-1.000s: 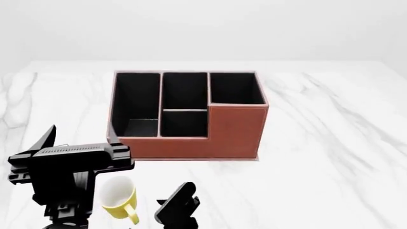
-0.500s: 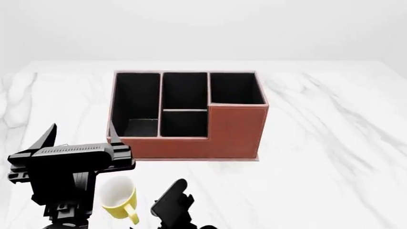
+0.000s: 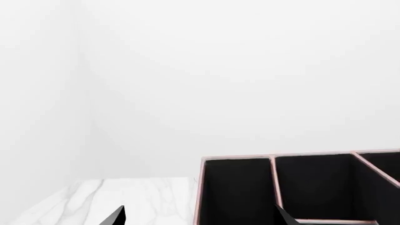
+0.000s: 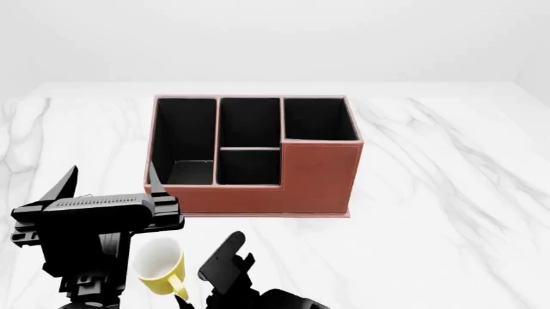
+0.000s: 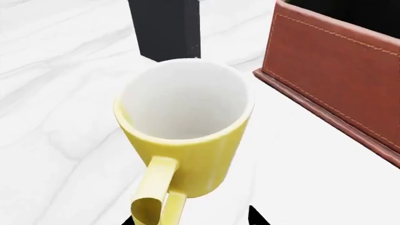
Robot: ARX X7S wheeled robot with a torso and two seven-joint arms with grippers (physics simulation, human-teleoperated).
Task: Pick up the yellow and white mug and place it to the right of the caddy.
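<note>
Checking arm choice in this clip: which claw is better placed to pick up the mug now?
Right. The right claw sits beside the yellow and white mug, which looms large in its wrist view, fingertips either side. The left claw points at the caddy.

Head cam looks down over caddy (image 4: 257,154); right wrist cam close on mug (image 5: 187,126); both share caddy.
</note>
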